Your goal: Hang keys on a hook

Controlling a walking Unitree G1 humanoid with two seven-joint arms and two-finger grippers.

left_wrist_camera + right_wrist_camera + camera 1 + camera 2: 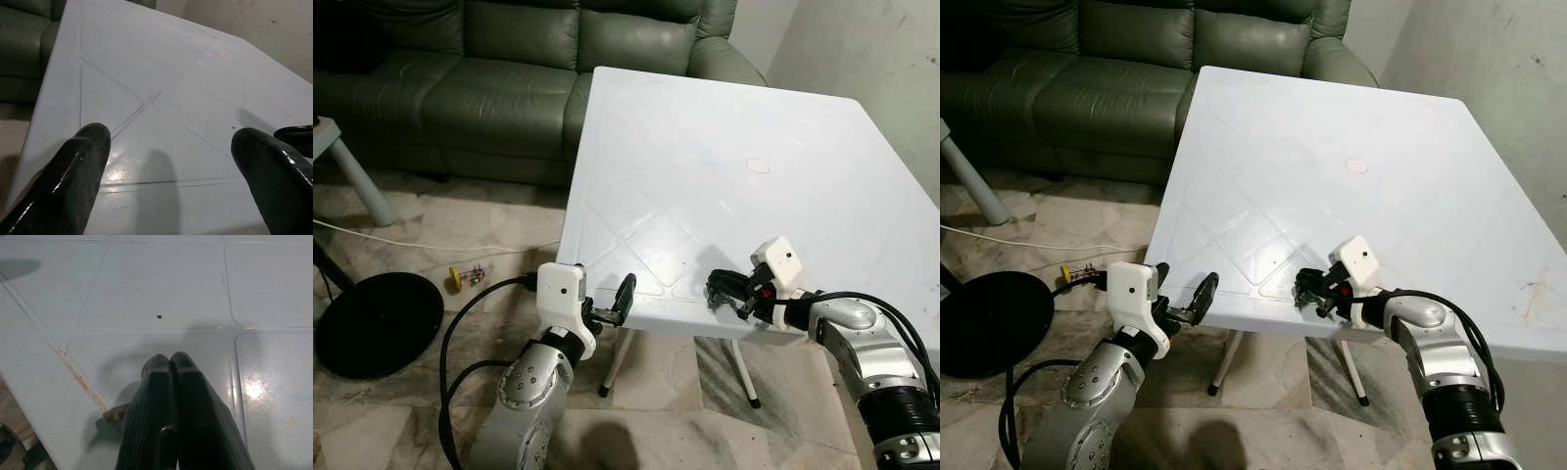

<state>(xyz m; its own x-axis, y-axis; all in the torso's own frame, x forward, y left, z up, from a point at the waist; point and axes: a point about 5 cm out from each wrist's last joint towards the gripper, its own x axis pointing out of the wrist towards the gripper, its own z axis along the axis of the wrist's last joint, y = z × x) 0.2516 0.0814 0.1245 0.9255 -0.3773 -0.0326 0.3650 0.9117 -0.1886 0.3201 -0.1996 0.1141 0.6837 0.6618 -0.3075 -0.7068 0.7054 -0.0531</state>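
Two grippers sit at the table's [724, 127] near edge: your right gripper [724, 291] is pressed together, seemingly pinching the keys [113, 415], while your left gripper [619, 302] is spread by the near-left corner. No hook appears here, so judge this as carrying; next, find the hook.

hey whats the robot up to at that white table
A humanoid robot stands at the near edge of a white plastic table. Its right gripper rests low on the tabletop near that edge, fingers pressed shut, with a small metal piece, possibly keys, peeking out beneath them. The left gripper hovers open at the table's near left corner, holding nothing. A green sofa sits behind the table.
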